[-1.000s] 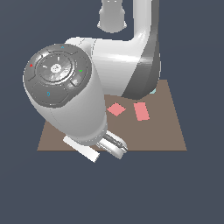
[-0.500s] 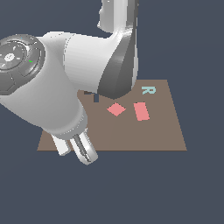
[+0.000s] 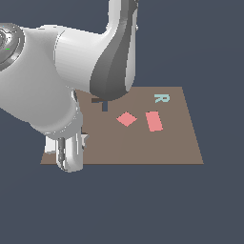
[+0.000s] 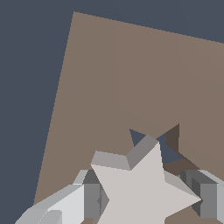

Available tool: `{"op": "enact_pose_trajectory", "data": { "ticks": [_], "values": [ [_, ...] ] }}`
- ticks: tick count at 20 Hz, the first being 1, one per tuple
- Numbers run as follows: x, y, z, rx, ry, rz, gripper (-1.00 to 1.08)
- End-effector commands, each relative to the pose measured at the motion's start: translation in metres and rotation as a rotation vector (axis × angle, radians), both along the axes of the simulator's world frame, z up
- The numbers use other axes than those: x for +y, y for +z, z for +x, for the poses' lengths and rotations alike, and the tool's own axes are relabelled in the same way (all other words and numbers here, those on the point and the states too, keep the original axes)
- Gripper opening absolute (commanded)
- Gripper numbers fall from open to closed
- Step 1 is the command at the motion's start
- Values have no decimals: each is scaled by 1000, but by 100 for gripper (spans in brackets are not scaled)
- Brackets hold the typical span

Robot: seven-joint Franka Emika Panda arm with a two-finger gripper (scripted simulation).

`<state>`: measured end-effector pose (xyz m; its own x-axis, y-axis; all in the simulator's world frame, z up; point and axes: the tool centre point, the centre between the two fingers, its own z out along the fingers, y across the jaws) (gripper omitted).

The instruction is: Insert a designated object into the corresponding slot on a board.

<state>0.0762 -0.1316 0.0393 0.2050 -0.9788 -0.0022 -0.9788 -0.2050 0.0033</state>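
My gripper [image 4: 146, 199] is shut on the pale grey-beige star [image 4: 140, 188], with one finger [image 4: 92, 197] on each side of it. In the wrist view the star hangs just above the brown board [image 4: 113, 78], partly over the dark star-shaped slot [image 4: 166, 148], and is not seated in it. In the exterior view my gripper [image 3: 71, 157] is at the board's [image 3: 157, 147] front corner on the exterior view's left. A pale tip of the star [image 3: 85, 139] shows beside the hand there. The slot is hidden by the arm in that view.
On the board lie a pink diamond [image 3: 126, 119], a pink rectangle [image 3: 153, 121] and a teal letter R [image 3: 161, 98]. A dark L-shaped cutout [image 3: 101, 103] shows partly under the arm. The arm's bulk covers the board's side on the exterior view's left.
The arm has swung toward the exterior view's left, carrying the gripper along the board's front edge to its corner on that side. The gripper stays shut on the star.
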Motion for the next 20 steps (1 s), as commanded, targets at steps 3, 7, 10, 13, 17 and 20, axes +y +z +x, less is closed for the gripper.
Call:
{"op": "enact_pose_trajectory", "data": {
  "ticks": [3, 7, 10, 13, 17, 20],
  "values": [
    [-6, 1, -9, 0, -107, 0, -100],
    [-10, 1, -15, 1, -168, 0, -100],
    [-11, 1, -18, 1, -195, 0, -100],
    [-11, 1, -19, 1, -207, 0, -100],
    [-11, -1, -19, 1, -203, 0, -100],
    [-11, -8, -19, 1, -206, 0, -100]
  ]
}}
